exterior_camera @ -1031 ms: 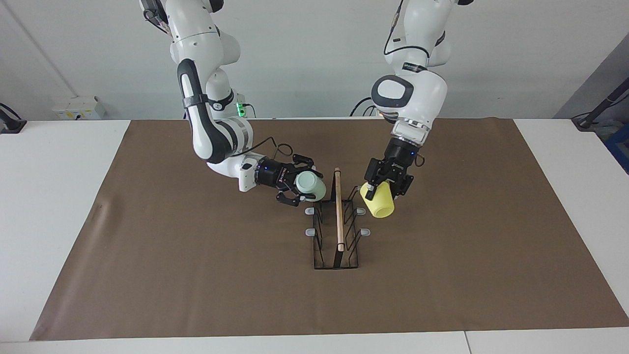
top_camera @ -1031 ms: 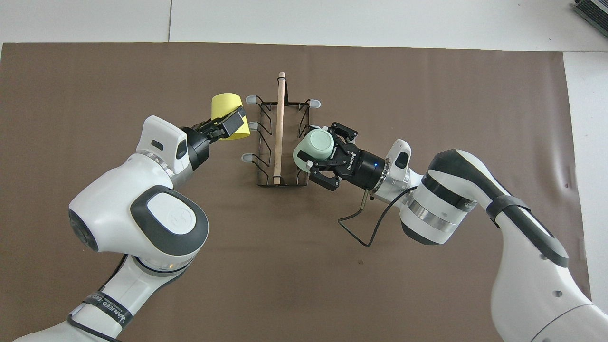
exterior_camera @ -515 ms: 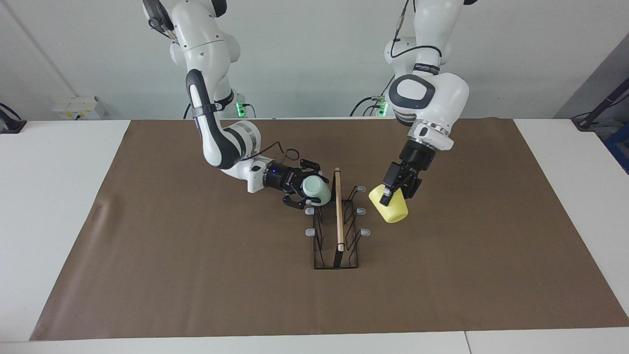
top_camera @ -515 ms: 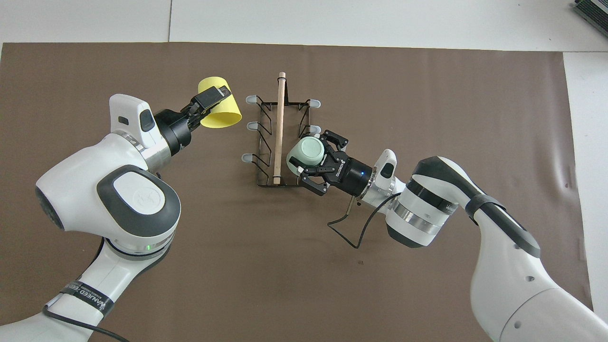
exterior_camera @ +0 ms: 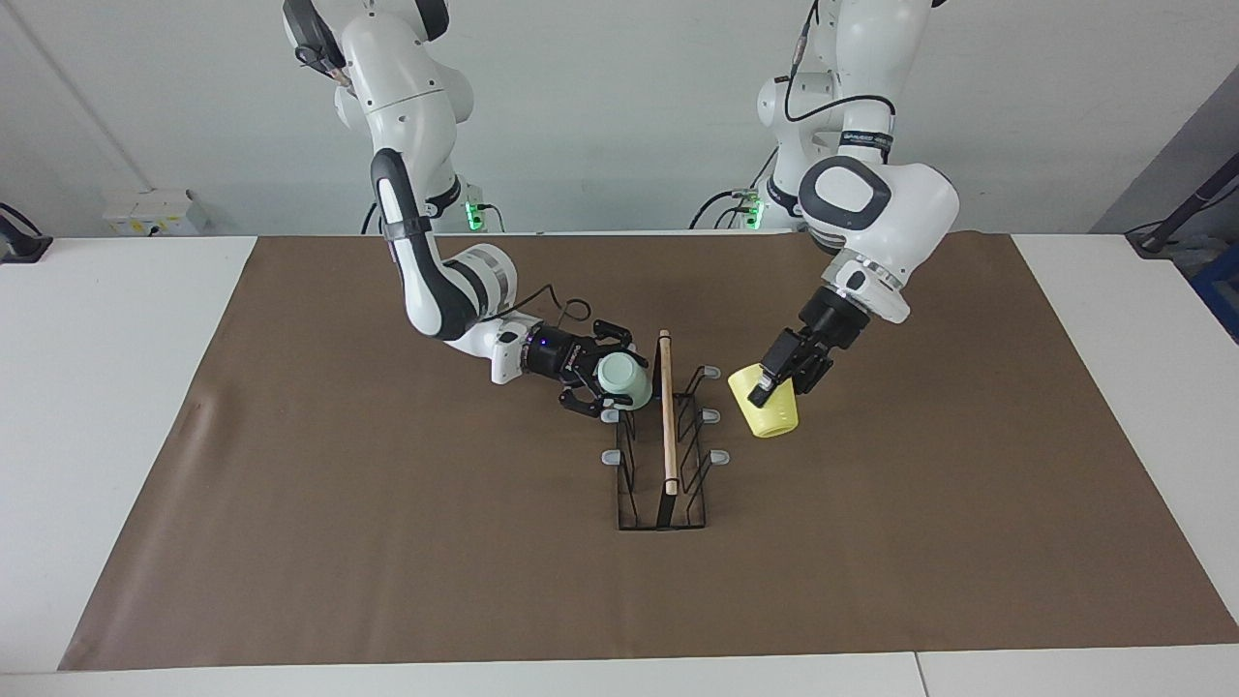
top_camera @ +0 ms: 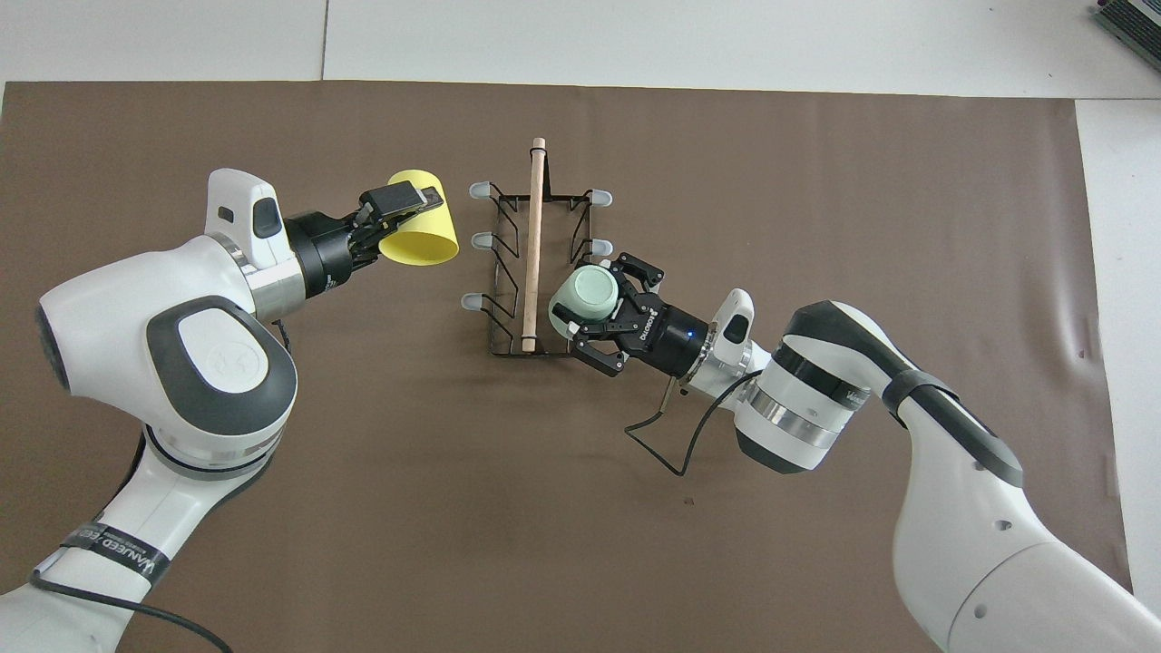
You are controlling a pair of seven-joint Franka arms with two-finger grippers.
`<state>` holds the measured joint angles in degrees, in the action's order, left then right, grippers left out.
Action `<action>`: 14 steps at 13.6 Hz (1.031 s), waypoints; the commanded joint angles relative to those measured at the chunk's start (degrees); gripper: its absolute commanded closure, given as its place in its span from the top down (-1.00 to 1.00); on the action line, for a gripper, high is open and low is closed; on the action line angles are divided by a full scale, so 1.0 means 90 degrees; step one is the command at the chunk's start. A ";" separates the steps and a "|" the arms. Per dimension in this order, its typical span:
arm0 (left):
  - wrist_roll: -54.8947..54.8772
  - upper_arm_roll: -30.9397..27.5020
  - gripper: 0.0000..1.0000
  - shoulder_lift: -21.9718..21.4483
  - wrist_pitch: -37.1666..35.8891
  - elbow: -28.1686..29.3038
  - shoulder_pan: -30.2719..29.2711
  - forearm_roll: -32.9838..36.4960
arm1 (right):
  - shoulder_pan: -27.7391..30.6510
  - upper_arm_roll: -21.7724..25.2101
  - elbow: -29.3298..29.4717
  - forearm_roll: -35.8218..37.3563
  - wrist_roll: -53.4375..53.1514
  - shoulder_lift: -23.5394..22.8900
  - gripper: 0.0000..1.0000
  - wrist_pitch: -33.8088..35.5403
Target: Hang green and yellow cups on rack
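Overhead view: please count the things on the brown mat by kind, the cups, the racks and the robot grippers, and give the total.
Small tapered plastic cups: 2, pale mint green cup, bright yellow cup
Black thin-wire rack with a light wooden rod: 1
Robot grippers: 2, left gripper, right gripper
Total: 5

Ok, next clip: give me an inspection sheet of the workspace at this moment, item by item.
Surface: brown mat on a white table.
Job's things: rack mid-mat, no cup hung clear of a gripper; green cup at the prongs on the right arm's side; yellow cup off the prongs on the left arm's side.
Clutter: nothing seen.
Grippers: right gripper around the green cup; left gripper around the yellow cup.
Cables: black loop at the right wrist.
Surroundings: white wall, box at the table's edge.
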<state>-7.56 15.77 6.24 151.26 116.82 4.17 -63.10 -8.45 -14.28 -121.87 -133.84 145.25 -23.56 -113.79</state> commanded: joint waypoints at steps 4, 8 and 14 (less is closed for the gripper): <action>0.2567 -0.0405 -1.00 -0.0137 -0.1319 -0.0265 0.0005 0.2978 | 0.0041 -0.0035 -0.0092 -0.0187 0.0043 0.0059 1.00 -0.0042; 0.4271 -0.0405 -1.00 -0.0166 -0.1329 -0.0285 0.0054 0.4280 | 0.0021 -0.0035 -0.0121 -0.0168 -0.0123 0.0059 1.00 -0.0208; 0.8276 0.0170 -1.00 -0.0127 -0.1893 -0.0587 0.0132 0.8207 | 0.0128 -0.0006 -0.0092 0.0495 -0.0182 0.0088 1.00 -0.0540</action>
<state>57.95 15.82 5.41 137.99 112.84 4.60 2.72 -8.38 -14.19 -122.36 -132.30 144.84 -23.56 -117.01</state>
